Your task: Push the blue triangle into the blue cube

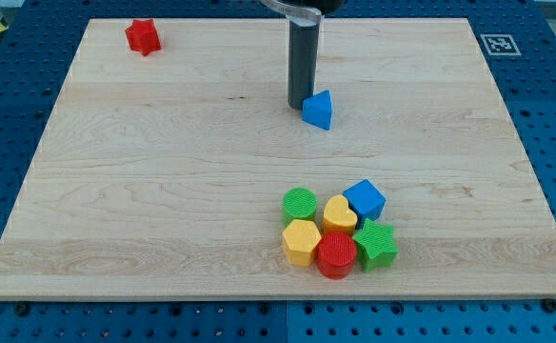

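Observation:
The blue triangle point(319, 110) lies on the wooden board a little above and right of the middle. My tip point(299, 103) stands right at the triangle's left side, touching or nearly touching it. The blue cube point(365, 200) sits lower down toward the view's right, at the top right of a cluster of blocks. The cube is well below the triangle and slightly to its right.
The cluster by the cube holds a green cylinder point(300, 204), a yellow heart point(339, 214), a yellow hexagon point(301, 240), a red cylinder point(336, 254) and a green star point(375, 244). A red star point(143, 36) lies at the board's top left. A marker tag point(500, 44) is at the top right.

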